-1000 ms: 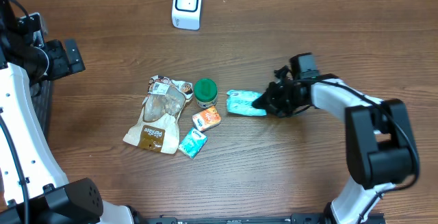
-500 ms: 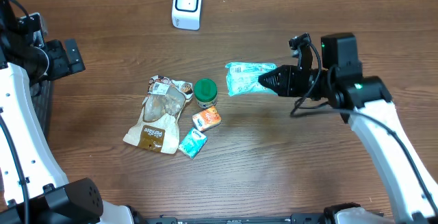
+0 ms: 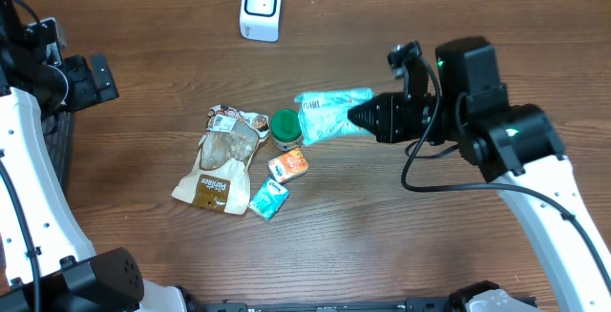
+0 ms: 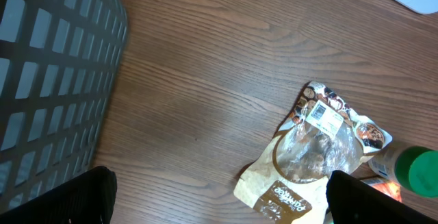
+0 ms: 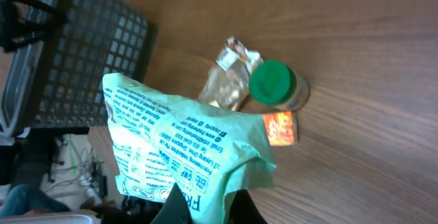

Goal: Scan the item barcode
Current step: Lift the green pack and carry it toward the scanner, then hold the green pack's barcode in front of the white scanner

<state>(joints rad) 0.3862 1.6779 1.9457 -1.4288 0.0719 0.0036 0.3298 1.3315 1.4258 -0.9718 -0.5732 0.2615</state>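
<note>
Teal packet (image 3: pixel 329 114) — one, clamped in the closed right claw (image 3: pixel 368 119), raised off the surface (image 3: pixel 382 245). Left claw (image 4: pixel 222 200): spread wide, empty, by one black basket (image 4: pixel 48 80). Then one brown pouch (image 3: pixel 221 159), one green-lidded jar (image 3: pixel 285 129), one orange packet (image 3: pixel 287 165), one small teal sachet (image 3: pixel 268 198) — right arm stretched leftward.

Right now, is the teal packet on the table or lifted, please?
Lifted: the right gripper is shut on the teal packet, holding it clear of the table.

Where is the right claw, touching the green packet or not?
Touching. The right wrist view shows the green packet pinched between the dark fingers of the right gripper at the bottom edge, with no gap.
</note>
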